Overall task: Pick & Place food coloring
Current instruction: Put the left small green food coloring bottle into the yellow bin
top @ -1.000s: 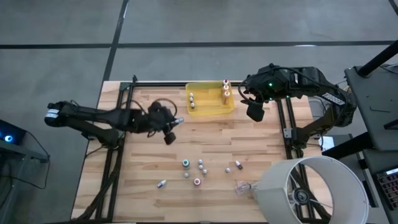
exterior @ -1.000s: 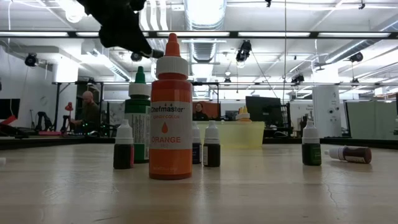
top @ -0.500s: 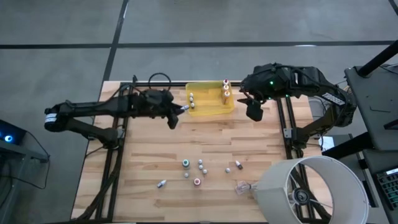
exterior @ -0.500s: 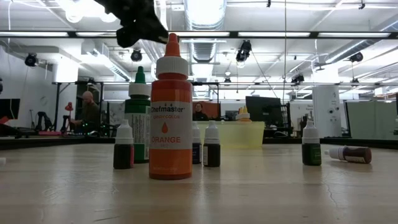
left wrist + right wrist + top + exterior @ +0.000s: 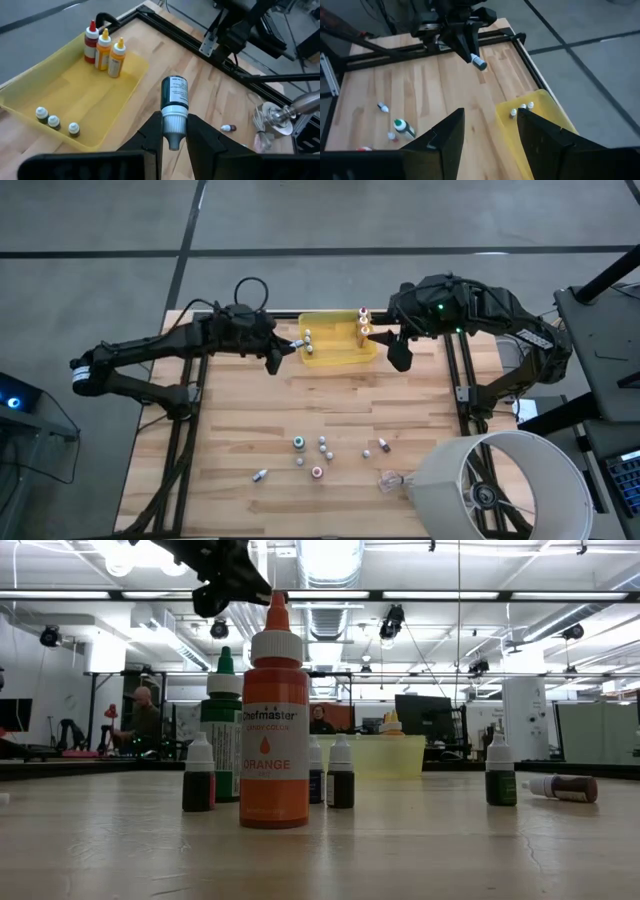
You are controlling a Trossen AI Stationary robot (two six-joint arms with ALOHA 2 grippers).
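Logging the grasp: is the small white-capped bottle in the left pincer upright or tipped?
Tipped. The small white-capped bottle lies lengthwise between the left pincer fingers, clamped at its cap, near the translucent yellow tray.

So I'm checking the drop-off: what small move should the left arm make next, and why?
Probably carry on a little further over the translucent yellow plastic tray before releasing. The left end effector grips a small teal-bodied bottle with a white cap, which hangs over the wooden table beside the tray's edge, not over the tray.
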